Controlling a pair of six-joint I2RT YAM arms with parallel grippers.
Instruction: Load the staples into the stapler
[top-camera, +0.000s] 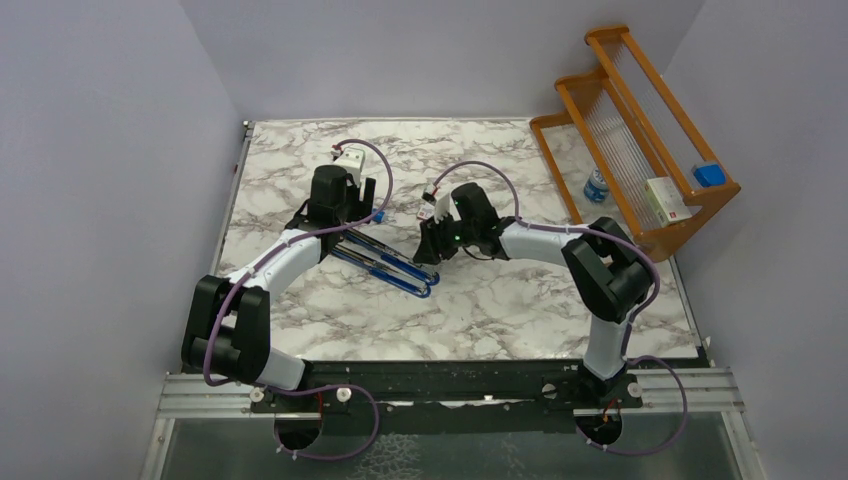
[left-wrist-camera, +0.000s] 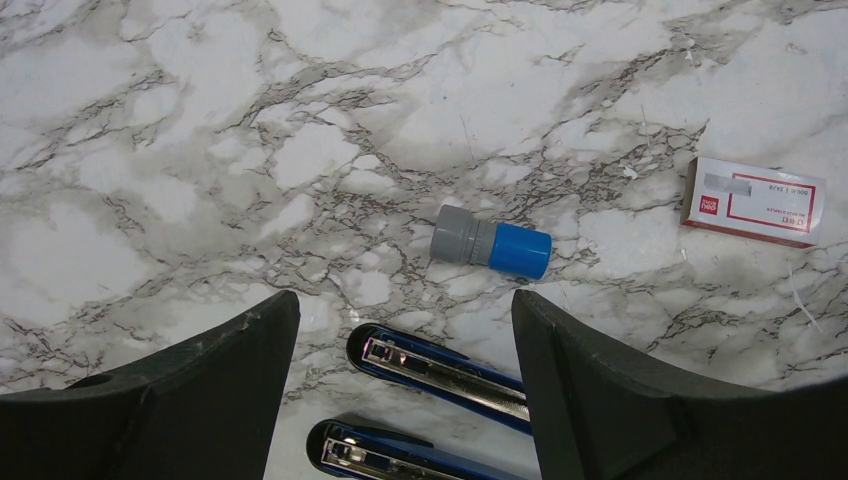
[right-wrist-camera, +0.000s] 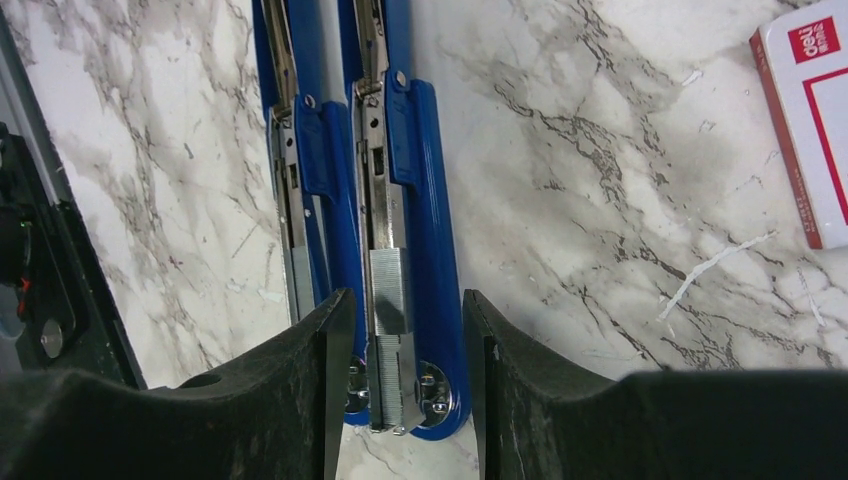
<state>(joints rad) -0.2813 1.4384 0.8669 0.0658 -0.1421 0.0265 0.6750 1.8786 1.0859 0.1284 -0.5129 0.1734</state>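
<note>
Left wrist view shows the left gripper (left-wrist-camera: 403, 305) spread wide and empty above the opened blue staplers (left-wrist-camera: 440, 368), while the right gripper (right-wrist-camera: 407, 297) stands half open, gripping nothing, astride the rail holding the staples (right-wrist-camera: 388, 340), their white box (right-wrist-camera: 810, 130) near to the right.

Two blue staplers are seen opened out flat, side by side. A silvery strip of staples (right-wrist-camera: 388, 300) is laid in one stapler's metal channel, near the front end. The white, red-labelled staple box (left-wrist-camera: 752, 200) is laid flat, apart from the staplers
</note>
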